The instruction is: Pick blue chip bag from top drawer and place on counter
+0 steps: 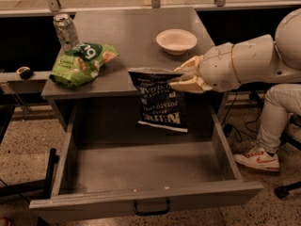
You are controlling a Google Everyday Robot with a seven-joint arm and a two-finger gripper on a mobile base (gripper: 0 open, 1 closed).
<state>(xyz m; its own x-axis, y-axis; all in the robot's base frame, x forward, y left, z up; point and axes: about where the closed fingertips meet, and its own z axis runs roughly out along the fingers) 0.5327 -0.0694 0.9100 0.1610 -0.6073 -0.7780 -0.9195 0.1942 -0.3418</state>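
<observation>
The blue chip bag [160, 101] is dark navy with white lettering and hangs upside down from its top edge. My gripper [182, 78] comes in from the right and is shut on the bag's upper right corner. The bag hangs above the open top drawer [141, 171], its top edge higher than the front edge of the counter [131, 36]. The drawer is pulled far out and its grey floor shows only a few crumbs.
A bright green chip bag [81, 62] lies on the counter's left front. A drink can [66, 31] stands behind it. A white bowl [176, 40] sits at the counter's right. A person's leg and sneaker [257, 159] are at the right of the drawer.
</observation>
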